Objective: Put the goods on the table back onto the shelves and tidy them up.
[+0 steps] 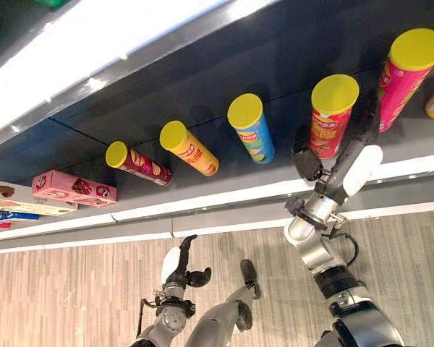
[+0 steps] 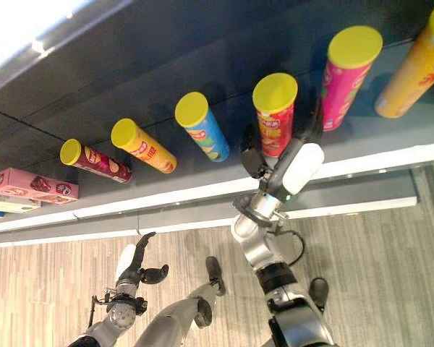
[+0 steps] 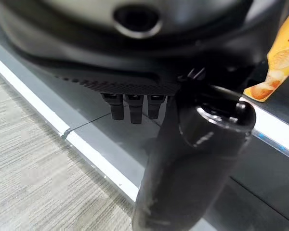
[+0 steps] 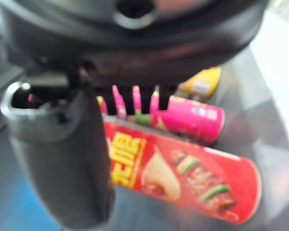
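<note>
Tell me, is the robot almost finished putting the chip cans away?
Mostly, it seems. Done: the maroon can, orange can, blue can and pink can stand in a row on the shelf. Now: the right hand is around the red can, thumb and fingers either side. The left hand hangs open, holding nothing. Left: drawing the open right hand back from the can.

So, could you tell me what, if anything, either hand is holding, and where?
The right hand is at the red can low on its side, but it is open and not gripping. The left hand holds nothing.
</note>
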Robot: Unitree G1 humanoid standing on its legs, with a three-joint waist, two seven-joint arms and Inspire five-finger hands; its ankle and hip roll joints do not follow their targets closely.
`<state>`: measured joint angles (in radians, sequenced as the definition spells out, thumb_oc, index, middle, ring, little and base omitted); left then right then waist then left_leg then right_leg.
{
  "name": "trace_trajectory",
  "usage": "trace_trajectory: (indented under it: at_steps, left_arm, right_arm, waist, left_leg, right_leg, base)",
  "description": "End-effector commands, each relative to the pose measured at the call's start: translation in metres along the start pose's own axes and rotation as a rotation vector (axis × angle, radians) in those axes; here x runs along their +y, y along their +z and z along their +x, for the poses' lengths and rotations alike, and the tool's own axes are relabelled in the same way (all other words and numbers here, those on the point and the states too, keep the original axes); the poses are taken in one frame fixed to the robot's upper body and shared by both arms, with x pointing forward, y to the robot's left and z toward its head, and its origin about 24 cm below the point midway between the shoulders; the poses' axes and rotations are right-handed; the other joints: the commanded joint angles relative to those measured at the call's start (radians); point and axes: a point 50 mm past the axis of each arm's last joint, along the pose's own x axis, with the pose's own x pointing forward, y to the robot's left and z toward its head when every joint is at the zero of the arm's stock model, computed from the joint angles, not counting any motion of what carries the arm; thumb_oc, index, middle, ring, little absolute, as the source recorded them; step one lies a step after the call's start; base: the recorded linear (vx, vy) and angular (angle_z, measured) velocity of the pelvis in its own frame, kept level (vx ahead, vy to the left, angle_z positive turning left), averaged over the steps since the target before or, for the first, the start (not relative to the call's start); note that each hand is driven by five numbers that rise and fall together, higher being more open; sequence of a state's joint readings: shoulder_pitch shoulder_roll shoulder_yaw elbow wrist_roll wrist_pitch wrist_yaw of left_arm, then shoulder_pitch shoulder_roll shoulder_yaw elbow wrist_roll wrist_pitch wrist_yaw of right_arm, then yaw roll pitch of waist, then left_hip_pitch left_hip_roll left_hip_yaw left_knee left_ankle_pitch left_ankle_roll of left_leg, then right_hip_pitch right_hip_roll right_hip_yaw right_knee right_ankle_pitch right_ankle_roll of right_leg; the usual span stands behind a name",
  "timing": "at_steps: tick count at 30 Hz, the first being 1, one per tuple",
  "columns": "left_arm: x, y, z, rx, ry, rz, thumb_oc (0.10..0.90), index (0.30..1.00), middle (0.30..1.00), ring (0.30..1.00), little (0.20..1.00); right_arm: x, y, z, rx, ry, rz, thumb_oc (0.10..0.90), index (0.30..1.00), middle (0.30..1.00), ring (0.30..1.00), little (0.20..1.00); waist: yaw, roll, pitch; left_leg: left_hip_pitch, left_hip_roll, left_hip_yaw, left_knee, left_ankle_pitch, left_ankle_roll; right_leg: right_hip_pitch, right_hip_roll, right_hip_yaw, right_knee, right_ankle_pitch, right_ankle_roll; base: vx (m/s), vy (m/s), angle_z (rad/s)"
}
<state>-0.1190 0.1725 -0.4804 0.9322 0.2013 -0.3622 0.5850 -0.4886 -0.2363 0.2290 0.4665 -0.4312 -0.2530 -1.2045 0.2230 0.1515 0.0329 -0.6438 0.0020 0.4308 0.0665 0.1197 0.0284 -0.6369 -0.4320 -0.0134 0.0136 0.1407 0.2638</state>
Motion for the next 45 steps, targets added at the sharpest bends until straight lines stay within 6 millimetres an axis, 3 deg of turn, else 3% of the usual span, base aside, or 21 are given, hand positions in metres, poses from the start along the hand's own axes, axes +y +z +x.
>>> trace_trajectory:
  at_steps: [1, 9, 14, 17, 22, 23, 27, 31, 32, 33, 40, 42, 43, 45]
  left_arm:
    - [0.030, -0.014, 0.004, 0.016, 0.115, 0.059, 0.800, 0.900, 0.900, 0.900, 0.900]
    - [0.032, -0.031, -0.004, 0.090, 0.105, 0.073, 0.800, 0.900, 0.900, 0.900, 0.900]
    - [0.033, -0.037, -0.007, 0.117, 0.098, 0.094, 0.800, 0.900, 0.900, 0.900, 0.900]
    - [0.033, -0.047, -0.013, 0.164, 0.086, 0.137, 0.800, 0.900, 0.900, 0.900, 0.900]
    - [0.033, -0.055, -0.017, 0.204, 0.092, 0.157, 0.800, 0.900, 0.900, 0.900, 0.900]
    - [0.031, -0.061, -0.022, 0.239, 0.084, 0.166, 0.800, 0.900, 0.900, 0.900, 0.900]
    - [0.029, -0.068, -0.028, 0.279, 0.072, 0.173, 0.800, 0.900, 0.900, 0.900, 0.900]
    - [0.025, -0.073, -0.034, 0.311, 0.037, 0.191, 0.800, 0.900, 0.900, 0.900, 0.900]
    - [0.025, -0.073, -0.034, 0.312, 0.036, 0.191, 0.800, 0.900, 0.900, 0.900, 0.900]
    - [0.025, -0.072, -0.032, 0.312, 0.033, 0.196, 0.800, 0.900, 0.900, 0.900, 0.900]
    - [0.023, -0.073, -0.032, 0.300, -0.037, 0.248, 0.800, 0.900, 0.900, 0.900, 0.900]
    - [0.023, -0.073, -0.032, 0.300, -0.037, 0.248, 0.800, 0.900, 0.900, 0.900, 0.900]
    - [0.019, -0.072, -0.033, 0.304, -0.053, 0.239, 0.800, 0.900, 0.900, 0.900, 0.900]
    - [0.013, -0.071, -0.035, 0.302, -0.077, 0.228, 0.800, 0.900, 0.900, 0.900, 0.900]
  right_arm:
    - [0.006, 0.036, 0.017, -0.178, -0.041, 0.167, 0.800, 0.900, 0.900, 0.900, 0.900]
    - [-0.004, 0.031, 0.016, -0.193, -0.073, 0.130, 0.800, 0.900, 0.900, 0.900, 0.900]
    - [-0.009, 0.024, 0.014, -0.187, -0.096, 0.081, 0.800, 0.900, 0.900, 0.900, 0.900]
    - [-0.017, 0.017, 0.006, -0.174, -0.101, 0.059, 0.800, 0.900, 0.900, 0.900, 0.900]
    - [-0.024, 0.014, -0.005, -0.153, -0.106, 0.049, 0.800, 0.900, 0.900, 0.900, 0.900]
    - [-0.032, 0.010, -0.015, -0.136, -0.089, 0.045, 0.800, 0.900, 0.900, 0.900, 0.900]
    - [-0.045, 0.003, -0.028, -0.110, -0.063, 0.025, 0.800, 0.900, 0.900, 0.900, 0.900]
    - [-0.085, -0.014, -0.068, -0.013, 0.049, -0.052, 0.800, 0.900, 0.900, 0.900, 0.900]
    - [-0.086, -0.014, -0.069, -0.012, 0.050, -0.053, 0.800, 0.900, 0.900, 0.900, 0.900]
    - [-0.103, -0.023, -0.084, 0.047, 0.108, -0.103, 0.800, 0.900, 0.900, 0.900, 0.900]
    - [-0.163, -0.053, -0.135, 0.325, 0.213, -0.333, 0.800, 0.900, 0.900, 0.900, 0.900]
    - [-0.163, -0.053, -0.135, 0.326, 0.213, -0.334, 0.800, 0.900, 0.900, 0.900, 0.900]
    - [-0.170, -0.057, -0.145, 0.394, 0.254, -0.341, 0.800, 0.900, 0.900, 0.900, 0.900]
    - [-0.168, -0.058, -0.153, 0.438, 0.287, -0.315, 0.800, 0.900, 0.900, 0.900, 0.900]
  waist:
    - [0.045, -0.019, -0.008]
    - [0.032, -0.076, -0.030]
    - [0.026, -0.098, -0.038]
    - [0.014, -0.124, -0.048]
    - [-0.002, -0.138, -0.049]
    - [-0.021, -0.152, -0.048]
    - [-0.044, -0.160, -0.048]
    - [-0.127, -0.178, -0.059]
    - [-0.126, -0.178, -0.058]
    - [-0.175, -0.187, -0.065]
    - [-0.300, -0.212, -0.096]
    - [-0.298, -0.212, -0.095]
    - [-0.318, -0.214, -0.109]
    - [-0.320, -0.214, -0.113]
  left_leg:
    - [-0.028, 0.073, -0.070, 0.208, -0.242, -0.088]
    - [0.035, 0.064, -0.090, 0.174, -0.237, -0.086]
    - [0.063, 0.061, -0.102, 0.167, -0.239, -0.084]
    - [0.116, 0.055, -0.111, 0.155, -0.242, -0.082]
    - [0.190, 0.049, -0.122, 0.125, -0.237, -0.084]
    - [0.225, 0.046, -0.105, 0.104, -0.204, -0.078]
    - [0.287, 0.046, -0.097, 0.082, -0.198, -0.080]
    - [0.422, 0.051, -0.070, 0.025, -0.190, -0.081]
    - [0.426, 0.051, -0.070, 0.022, -0.189, -0.081]
    - [0.477, 0.053, -0.052, -0.007, -0.183, -0.085]
    - [0.634, 0.052, 0.031, -0.071, -0.195, -0.079]
    - [0.637, 0.051, 0.033, -0.072, -0.194, -0.079]
    - [0.661, 0.052, 0.052, -0.085, -0.194, -0.081]
    - [0.666, 0.053, 0.055, -0.092, -0.191, -0.084]
  right_leg:
    - [0.083, -0.005, -0.100, -0.094, 0.207, -0.002]
    - [0.139, 0.007, -0.117, -0.096, 0.208, -0.002]
    - [0.172, 0.012, -0.124, -0.097, 0.203, -0.002]
    - [0.219, 0.022, -0.127, -0.098, 0.197, -0.002]
    - [0.272, 0.031, -0.126, -0.098, 0.193, -0.002]
    - [0.286, 0.024, -0.128, -0.097, 0.215, -0.002]
    - [0.320, 0.029, -0.120, -0.093, 0.219, -0.002]
    - [0.382, 0.051, -0.084, -0.075, 0.215, -0.002]
    - [0.384, 0.051, -0.083, -0.074, 0.214, -0.002]
    - [0.394, 0.065, -0.062, -0.061, 0.212, -0.002]
    - [0.435, 0.110, 0.039, -0.023, 0.163, -0.002]
    - [0.435, 0.111, 0.041, -0.023, 0.163, -0.002]
    - [0.440, 0.120, 0.055, -0.024, 0.149, -0.002]
    - [0.445, 0.122, 0.053, -0.030, 0.141, -0.002]
  base:
    - [-0.01, -0.032, 0.03]
    - [-0.01, -0.031, 0.01]
    - [0.01, -0.030, 0.06]
    - [0.03, -0.025, 0.04]
    - [0.03, -0.017, 0.02]
    - [0.00, 0.000, 0.00]
    - [0.04, 0.013, -0.09]
    - [0.05, 0.018, -0.24]
    - [0.01, 0.003, -0.32]
    - [0.02, 0.004, -0.44]
    - [0.05, -0.006, -0.47]
    - [0.04, -0.004, -0.55]
    - [0.06, -0.010, -0.43]
    - [0.03, -0.009, -0.18]
